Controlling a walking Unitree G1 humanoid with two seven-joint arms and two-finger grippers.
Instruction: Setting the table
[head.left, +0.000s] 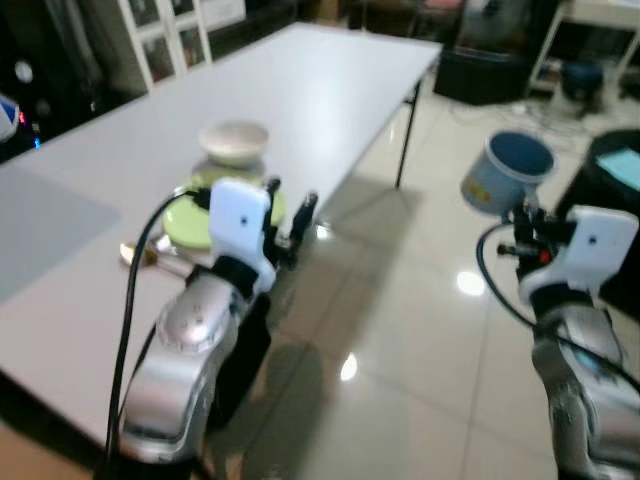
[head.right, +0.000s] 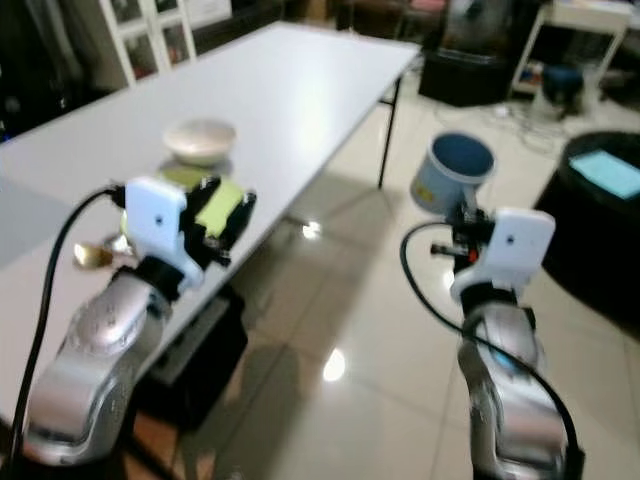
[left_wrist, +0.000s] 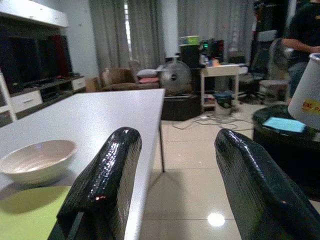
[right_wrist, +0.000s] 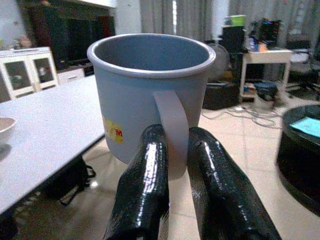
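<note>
My right gripper (right_wrist: 175, 165) is shut on the handle of a light blue cup (head.left: 506, 172), which it holds up over the tiled floor, right of the table. The cup (right_wrist: 150, 95) has a yellow sticker on its side. My left gripper (left_wrist: 170, 175) is open with nothing between its fingers and hovers at the near edge of the white table (head.left: 300, 90). Just beyond it lie a green plate (head.left: 190, 222) and a cream bowl (head.left: 233, 141). A gold utensil (head.left: 133, 254) rests left of the plate.
A grey mat (head.left: 40, 225) lies on the table's left side. A black round stand with a cyan object (head.left: 620, 165) is at the far right. Glossy tiled floor (head.left: 400, 290) stretches between table and stand. A person (left_wrist: 302, 35) stands in the background.
</note>
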